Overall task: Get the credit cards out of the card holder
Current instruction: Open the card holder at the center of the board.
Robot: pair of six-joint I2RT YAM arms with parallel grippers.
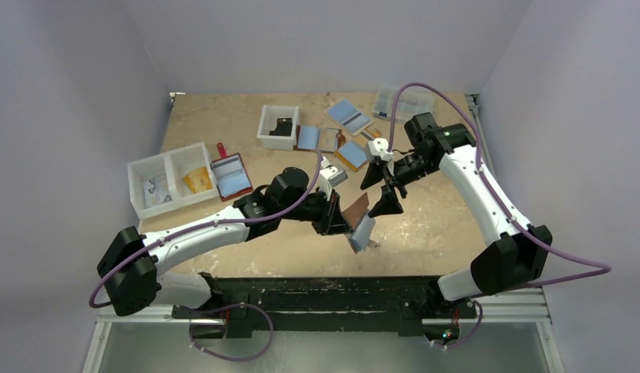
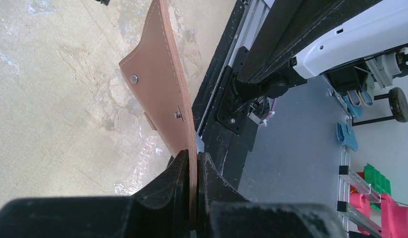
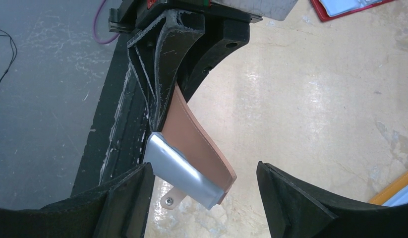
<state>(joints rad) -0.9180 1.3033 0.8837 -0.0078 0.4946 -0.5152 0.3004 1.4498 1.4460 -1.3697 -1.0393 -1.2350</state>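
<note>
1. Setting: a scuffed beige table [image 1: 223, 124] enclosed by pale lavender walls. Both arms reach toward its near middle.
2. Tool and object: the card holder [image 1: 355, 208] is held on edge above the table, near the front rail. The left gripper [image 1: 340, 221] pinches one edge, its jaws closed narrowly on the leather. The right gripper [image 1: 385, 194] stands just beside it on the far side, its jaws spread wide and gripping nothing.
3. Left wrist view: the card holder [image 2: 162, 84] appears almost edge-on, showing its tan outer face with two metal studs. The leather runs straight into the pinch of the left gripper [image 2: 193, 163].
4. Right wrist view: here the inner side shows. The card holder [image 3: 197, 134] curves down from the left gripper [image 3: 167, 74] and carries a pale blue-grey panel [image 3: 179, 171]. Whether that panel is a card or a pocket cannot be told. Its free end lies between the fingers of the right gripper [image 3: 206, 181], touching neither.
5. Containers, overhead view: a white two-compartment bin [image 1: 169, 152] holds a printed item on the left and an orange one on the right. A dark red wallet [image 1: 229, 175] lies open just beside it. A small white box [image 1: 262, 128] holds a dark object. A clear plastic case [image 1: 402, 101] sits at the far edge.
</note>
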